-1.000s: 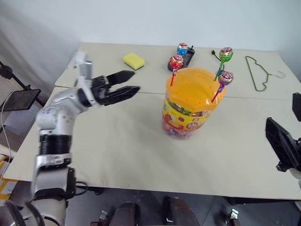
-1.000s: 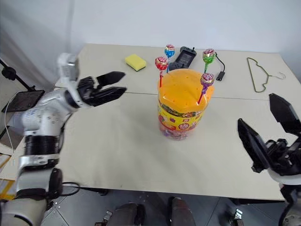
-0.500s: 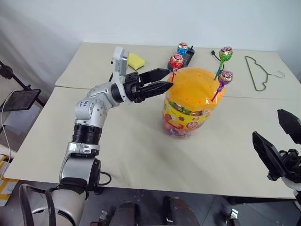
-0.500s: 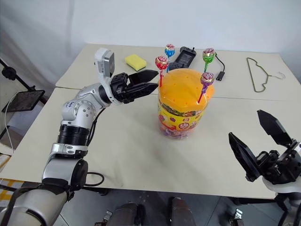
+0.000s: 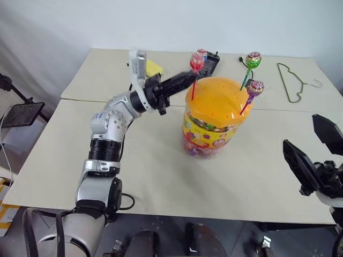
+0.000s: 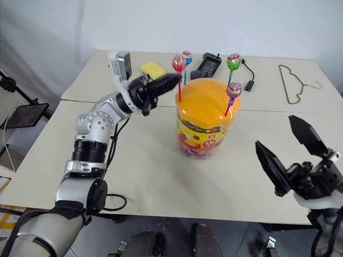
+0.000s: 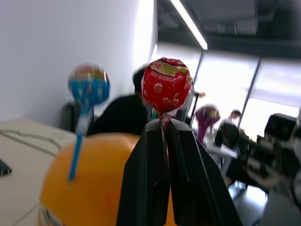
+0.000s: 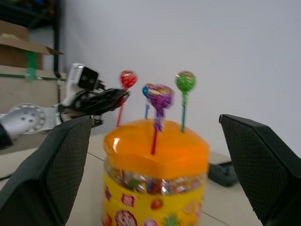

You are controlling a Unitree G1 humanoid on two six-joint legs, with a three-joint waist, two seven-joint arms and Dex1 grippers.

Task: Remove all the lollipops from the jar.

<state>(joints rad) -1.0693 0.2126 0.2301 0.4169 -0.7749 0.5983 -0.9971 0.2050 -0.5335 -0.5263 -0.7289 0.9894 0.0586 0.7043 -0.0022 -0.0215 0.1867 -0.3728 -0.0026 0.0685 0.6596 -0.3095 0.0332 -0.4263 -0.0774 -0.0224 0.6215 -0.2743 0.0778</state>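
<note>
Now we are pinching the red lollipop point(image 7: 166, 85) just under its head in our left gripper point(image 5: 188, 78) jaws, above the jar point(image 5: 216, 115); our right gripper point(image 6: 289, 151) jaws are gaping wide.

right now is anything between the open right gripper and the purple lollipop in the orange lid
Nothing visible. The open right gripper sits apart from the clear plastic jar with the orange domed lid, with bare beige table between. The purple-wrapped lollipop stands on the lid's near right side, unblocked.

Silver ribbed left arm point(image 5: 107, 128), black cables, tapered black jaws.
</note>
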